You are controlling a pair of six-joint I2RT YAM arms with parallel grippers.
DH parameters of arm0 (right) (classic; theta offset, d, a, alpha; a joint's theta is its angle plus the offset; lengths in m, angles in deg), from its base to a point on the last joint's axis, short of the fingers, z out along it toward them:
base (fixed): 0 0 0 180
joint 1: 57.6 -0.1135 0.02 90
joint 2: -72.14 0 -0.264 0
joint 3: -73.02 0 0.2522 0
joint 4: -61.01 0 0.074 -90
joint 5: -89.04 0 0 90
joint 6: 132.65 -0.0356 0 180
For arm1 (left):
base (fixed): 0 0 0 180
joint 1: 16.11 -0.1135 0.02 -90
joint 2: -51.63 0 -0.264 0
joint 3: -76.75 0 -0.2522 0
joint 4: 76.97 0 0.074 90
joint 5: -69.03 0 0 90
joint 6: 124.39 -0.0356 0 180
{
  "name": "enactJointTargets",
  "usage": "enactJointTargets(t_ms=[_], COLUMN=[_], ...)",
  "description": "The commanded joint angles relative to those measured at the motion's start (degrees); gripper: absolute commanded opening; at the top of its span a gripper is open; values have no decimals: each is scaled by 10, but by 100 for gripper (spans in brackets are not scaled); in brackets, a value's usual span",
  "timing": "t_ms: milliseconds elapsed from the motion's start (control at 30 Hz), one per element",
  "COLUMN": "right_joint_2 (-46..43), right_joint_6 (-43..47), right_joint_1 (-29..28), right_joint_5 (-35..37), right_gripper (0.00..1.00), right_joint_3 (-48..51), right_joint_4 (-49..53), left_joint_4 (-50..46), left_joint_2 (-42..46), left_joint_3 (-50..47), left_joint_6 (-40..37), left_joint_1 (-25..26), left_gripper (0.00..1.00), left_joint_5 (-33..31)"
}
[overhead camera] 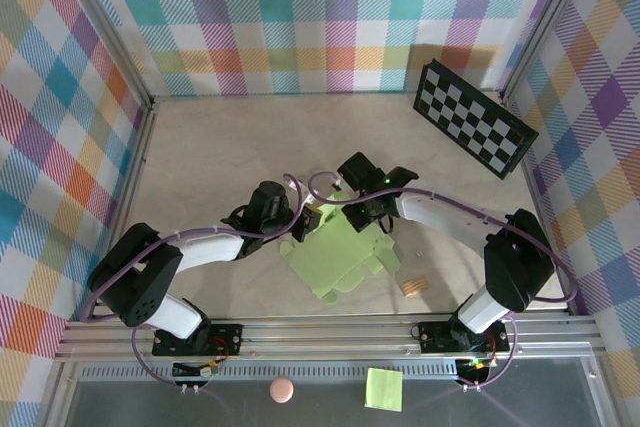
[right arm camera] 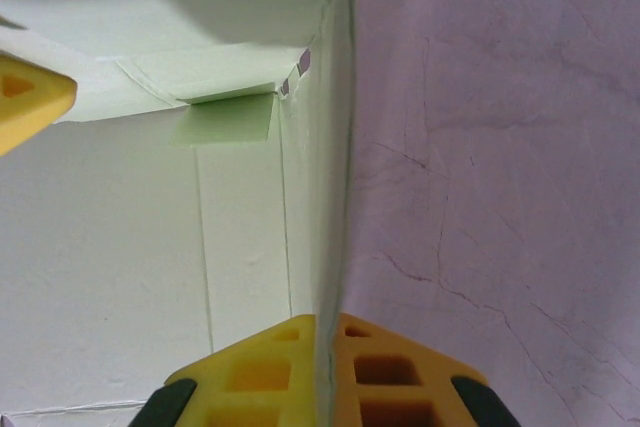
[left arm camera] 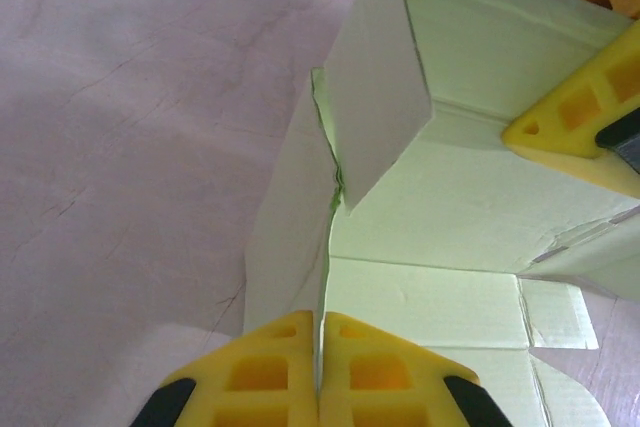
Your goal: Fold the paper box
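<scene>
One sheet: the paper box [overhead camera: 340, 259], pale lime-green card, lies part-folded on the bench [overhead camera: 200, 162], centre-front between the two arms.
Left pincer [left arm camera: 320, 335]: yellow fingers pressed together, nipping a raised card wall on the sheet's left side.
Right pincer [right arm camera: 327, 335]: fingers closed tight on a standing card wall on the sheet's right side, bare bench just beyond it.
Flaps: the far part stands up between the pincers, and the near flaps lie flat, spread toward the front rail.
Wooden piece [overhead camera: 413, 287]: on the bench, just right of the near flaps, not touching them.
Checkerboard [overhead camera: 473, 117]: tilted in the far right corner.
Sticky note [overhead camera: 384, 388]: brighter green, on the ledge in front of the rail, with a pink round thing [overhead camera: 282, 390] to its left.
</scene>
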Motion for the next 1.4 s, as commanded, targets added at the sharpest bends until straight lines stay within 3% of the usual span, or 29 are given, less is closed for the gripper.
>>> enactJointTargets(t_ms=[0,333,533,1100,1367], right_joint_2=[-4,-7,-10,-47,-79], right_joint_6=[-20,-7,-2,-7,-6], right_joint_1=[-9,-28,-30,-30,-26], right_joint_5=[22,58,54,31,31], right_gripper=[0,0,1,27,28], right_joint_3=[0,-1,-8,-44,-53], right_joint_4=[-57,-39,-24,5,-5], left_joint_4=[-31,-30,-35,-2,-3], left_joint_2=[-23,-39,-46,-63,-62], left_joint_3=[4,-12,-11,-42,-40], left_joint_6=[-9,-20,-31,-24,-24], left_joint_1=[6,6,6,10,10], left_gripper=[4,5,5,4,4], left_joint_5=[7,-64,-58,-47,-47])
